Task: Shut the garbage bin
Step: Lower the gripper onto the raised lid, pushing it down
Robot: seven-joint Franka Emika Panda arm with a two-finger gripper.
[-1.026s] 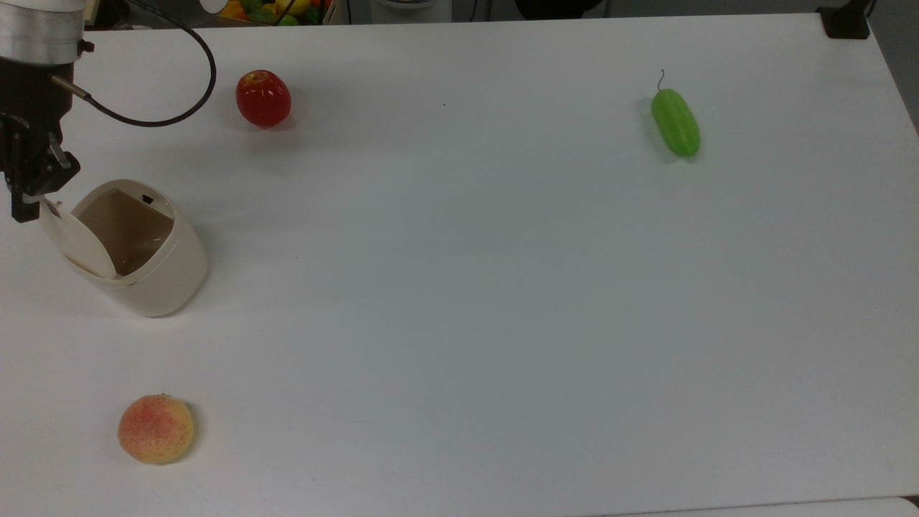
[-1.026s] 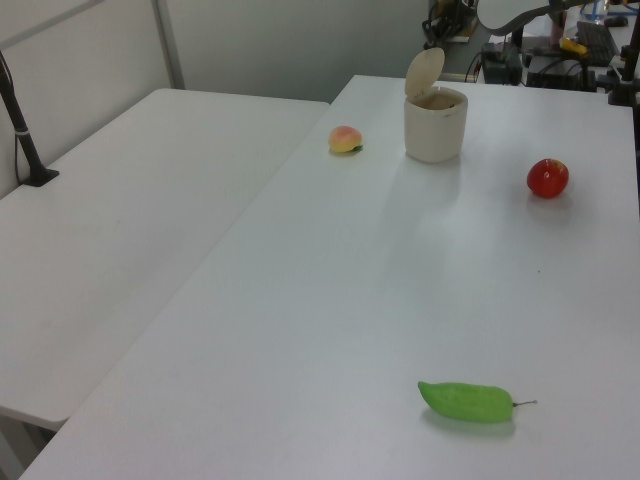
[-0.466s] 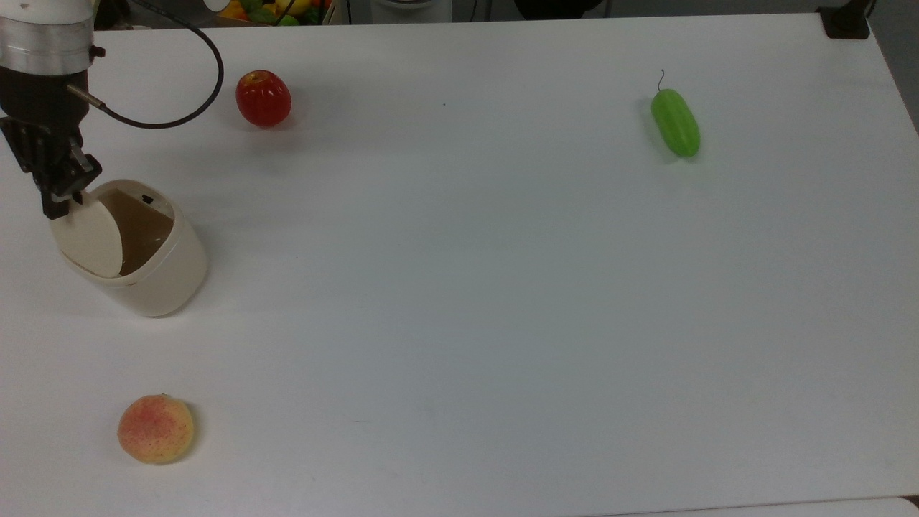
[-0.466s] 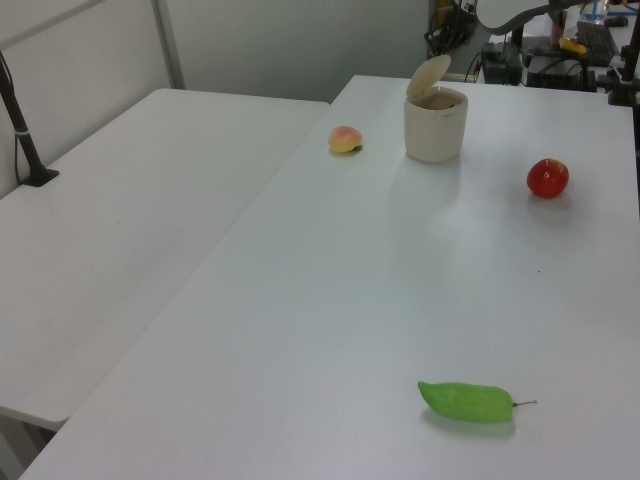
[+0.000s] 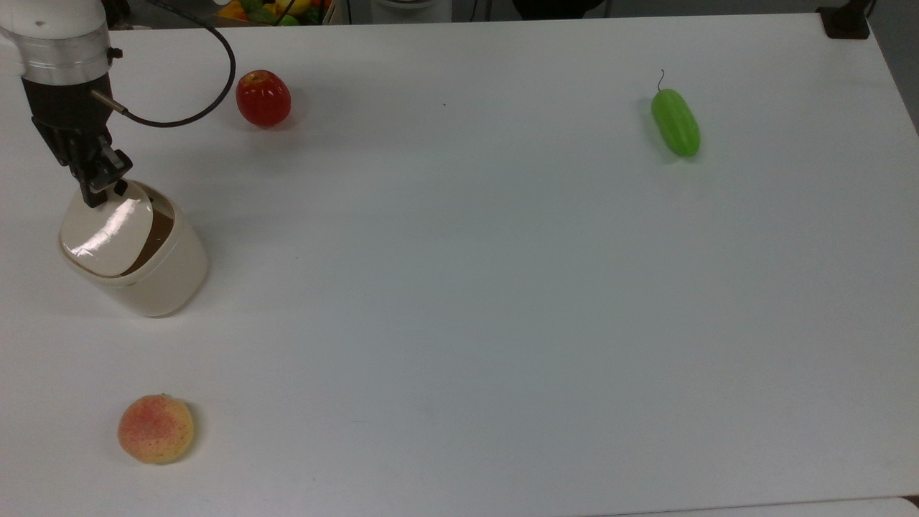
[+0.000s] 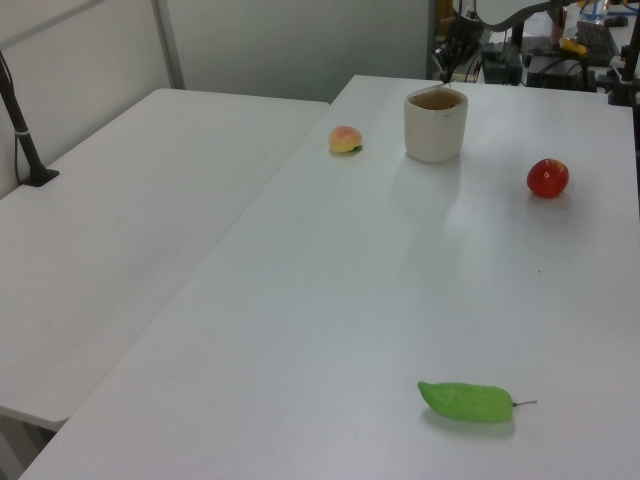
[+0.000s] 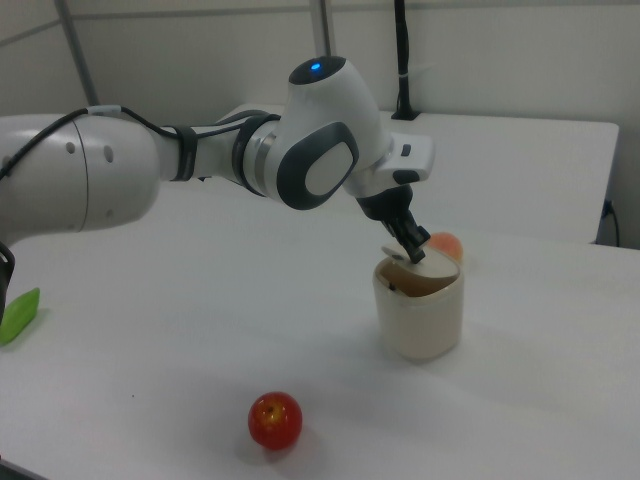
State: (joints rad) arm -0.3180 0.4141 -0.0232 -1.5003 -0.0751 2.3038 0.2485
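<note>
On the table point(image 5: 459, 287), the cream garbage bin point(image 5: 154, 276) shows its lid point(image 5: 108, 230) tilted, nearly shut.

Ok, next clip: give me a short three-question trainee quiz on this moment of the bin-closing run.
1. True or false: the garbage bin has its lid fully shut.
2. Multiple choice: in the top view, which fruit lies nearest the bin? A) the green cucumber B) the red apple C) the peach
3. Fill in: the tool sits at the lid's ____ edge, opposite the hinge.

Key:
1. False; a dark gap shows along the lid's right side in the top view.
2. B
3. free (lifted) edge
</note>
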